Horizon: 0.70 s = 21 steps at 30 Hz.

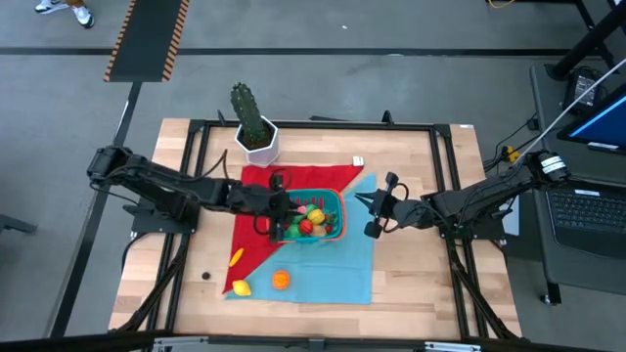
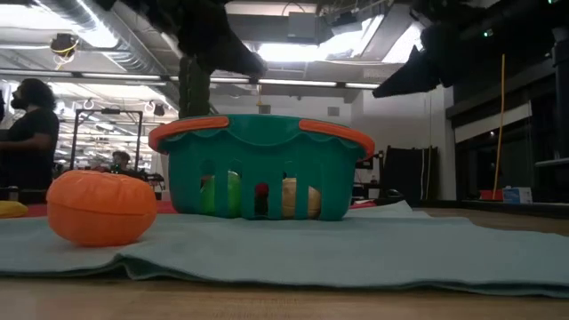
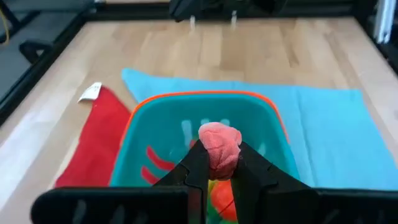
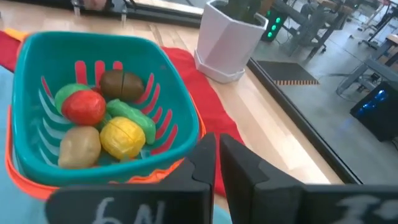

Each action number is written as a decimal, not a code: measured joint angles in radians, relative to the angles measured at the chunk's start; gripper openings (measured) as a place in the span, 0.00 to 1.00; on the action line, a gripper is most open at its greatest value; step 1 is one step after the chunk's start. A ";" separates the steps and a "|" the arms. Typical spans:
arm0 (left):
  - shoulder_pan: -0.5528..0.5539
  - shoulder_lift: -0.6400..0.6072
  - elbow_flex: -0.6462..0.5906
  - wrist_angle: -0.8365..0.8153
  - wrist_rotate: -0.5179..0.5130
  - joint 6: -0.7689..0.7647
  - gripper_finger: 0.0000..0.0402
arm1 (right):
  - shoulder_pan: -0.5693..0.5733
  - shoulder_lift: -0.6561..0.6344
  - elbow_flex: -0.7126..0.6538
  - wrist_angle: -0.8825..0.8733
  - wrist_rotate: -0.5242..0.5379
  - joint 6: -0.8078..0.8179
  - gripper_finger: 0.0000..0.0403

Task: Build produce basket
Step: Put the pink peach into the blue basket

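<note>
A pink toy piece [image 3: 220,144] is being clamped between the fingers of the left end effector [image 3: 219,163], which is being held over the near end of the basket [image 3: 205,102]. The basket is lying directly below and ahead of that end effector, on a blue cloth [image 1: 342,266] and a red cloth [image 1: 256,235] on the wooden worktop [image 1: 421,293]. Inside the basket a red piece [image 4: 84,107], a brown piece [image 4: 121,84], a green piece [image 4: 134,118], a yellow piece [image 4: 122,138] and a tan piece [image 4: 79,146] are being kept together. The right end effector [image 1: 375,210] is being held with its fingers together and gripping nothing, just beside the basket's far end. An orange piece [image 1: 281,280] and two yellow pieces [image 1: 239,286] are lying on the cloths, behind and to one side of the left end effector. A white cactus pot [image 1: 258,139] is standing near the red cloth's far corner.
</note>
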 joint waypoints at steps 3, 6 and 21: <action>0.007 0.000 0.068 -0.138 0.000 -0.012 0.09 | 0.000 0.000 0.000 -0.030 0.000 0.013 0.06; 0.018 0.009 0.112 -0.254 -0.001 -0.027 0.09 | 0.000 0.000 0.000 -0.032 0.000 0.012 0.06; 0.057 0.148 0.140 -0.270 0.003 -0.032 0.09 | 0.000 0.000 0.000 -0.051 0.000 0.012 0.06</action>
